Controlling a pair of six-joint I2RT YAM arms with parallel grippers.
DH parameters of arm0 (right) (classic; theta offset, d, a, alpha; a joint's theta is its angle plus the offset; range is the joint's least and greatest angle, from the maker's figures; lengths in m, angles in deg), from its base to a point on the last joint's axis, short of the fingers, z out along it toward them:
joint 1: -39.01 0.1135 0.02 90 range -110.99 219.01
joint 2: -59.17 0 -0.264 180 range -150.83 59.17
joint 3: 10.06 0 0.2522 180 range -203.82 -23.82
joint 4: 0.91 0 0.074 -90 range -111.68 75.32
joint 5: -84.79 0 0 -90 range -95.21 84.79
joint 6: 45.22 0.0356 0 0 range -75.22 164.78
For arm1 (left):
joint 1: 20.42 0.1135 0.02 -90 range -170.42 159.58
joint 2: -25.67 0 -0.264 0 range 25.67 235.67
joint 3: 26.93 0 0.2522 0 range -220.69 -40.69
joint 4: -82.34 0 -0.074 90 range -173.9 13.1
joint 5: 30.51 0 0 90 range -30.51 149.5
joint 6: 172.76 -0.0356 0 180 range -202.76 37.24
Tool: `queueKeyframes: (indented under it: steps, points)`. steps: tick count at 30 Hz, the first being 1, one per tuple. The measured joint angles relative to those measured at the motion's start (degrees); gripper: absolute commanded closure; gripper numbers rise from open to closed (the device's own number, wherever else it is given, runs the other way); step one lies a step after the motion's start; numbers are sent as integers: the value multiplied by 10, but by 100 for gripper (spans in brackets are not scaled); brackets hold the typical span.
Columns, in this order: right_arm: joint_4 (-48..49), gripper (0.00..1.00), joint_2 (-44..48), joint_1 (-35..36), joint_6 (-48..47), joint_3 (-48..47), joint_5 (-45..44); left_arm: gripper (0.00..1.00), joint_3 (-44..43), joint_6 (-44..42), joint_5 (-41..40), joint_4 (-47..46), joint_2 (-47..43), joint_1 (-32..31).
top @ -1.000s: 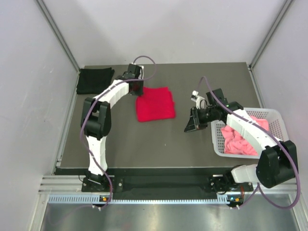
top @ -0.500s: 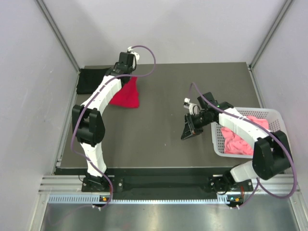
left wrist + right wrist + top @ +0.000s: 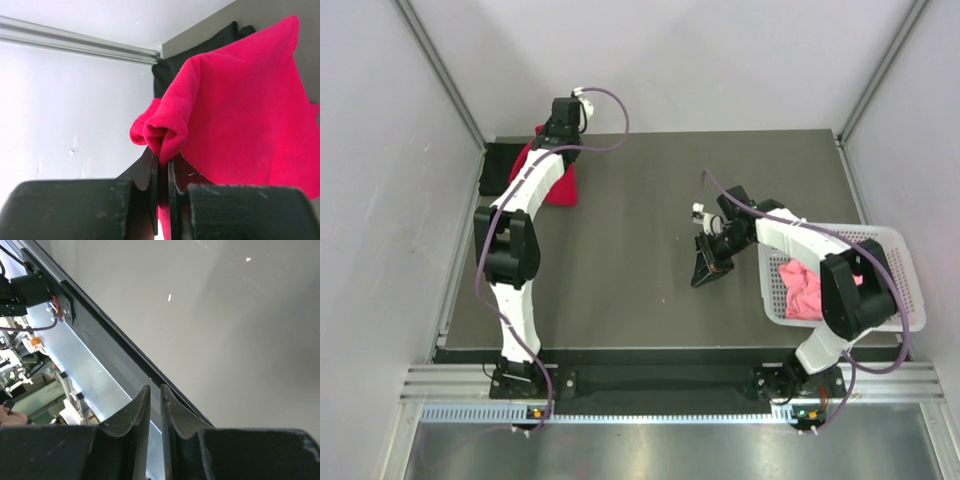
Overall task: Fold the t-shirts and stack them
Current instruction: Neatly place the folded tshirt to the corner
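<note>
Left claw (image 3: 161, 161): clamped on red shirt (image 3: 240, 110) — held over black shirt (image 3: 167, 75).
Right claw (image 3: 155, 390): almost together — nothing held.

Bright, even, diffuse light; faint shadows; wrist-view foregrounds soft, slightly blurred.

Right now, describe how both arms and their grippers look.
Both the left arm and right arm have white link shells with black joint housings and a purple cable looping alongside. The left gripper and right gripper each have two thin, curved black fingers on a black body.
</note>
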Motion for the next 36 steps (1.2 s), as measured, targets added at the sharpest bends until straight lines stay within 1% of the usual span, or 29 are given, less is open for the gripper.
queueKeyframes:
  steps: [5, 15, 22, 31, 36]
  points:
    - [-7, 86, -30, -1, -5, -22, 0, 100, 0, -48, -11, -35, 12, 4]
    - [-21, 86, -62, -14, -9, -49, 4, 100, -1, -137, -10, -102, 12, 17]
    - [-25, 86, -80, -15, -9, -64, 6, 100, 5, -163, 3, -108, 11, 35]
    - [-27, 86, -82, -16, -9, -64, 6, 100, 20, -166, 25, -123, 12, 58]
    - [-28, 86, -82, -19, -9, -64, 6, 100, 5, -167, 33, -148, 38, 71]
